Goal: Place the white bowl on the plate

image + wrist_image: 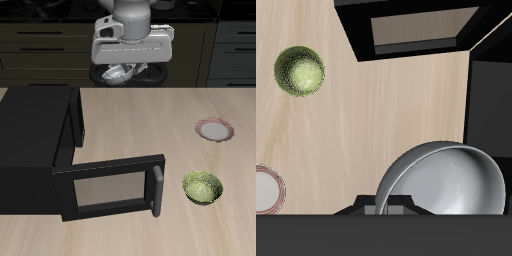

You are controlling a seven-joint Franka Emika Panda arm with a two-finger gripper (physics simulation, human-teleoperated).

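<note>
Dark cabinet fronts run behind a pale wooden desk (pixel 130 120), and we see a black microwave (pixel 40 140) on it with its door (pixel 110 187) swung open toward the desk's front edge. In the exterior view the gripper (pixel 128 72) hangs above the back of the desk, at about twelve o'clock from the desk's middle, and we make out the white bowl (pixel 122 72) held beneath it, clear of the surface. The wrist view shows the white bowl (pixel 446 185) close up, its pale shiny inside facing us and its rim pinched at the gripper (pixel 386 205); the jaws stand narrow, closed on that rim. The fingertips themselves are largely hidden by the dark body below. The plate (pixel 213 130), with its reddish-pink scalloped rim, lies on the desk at about four o'clock from the gripper, well apart from it. A green leafy-patterned bowl (pixel 202 186) sits nearer the front edge, at about six o'clock from the plate, beside the open door.
</note>
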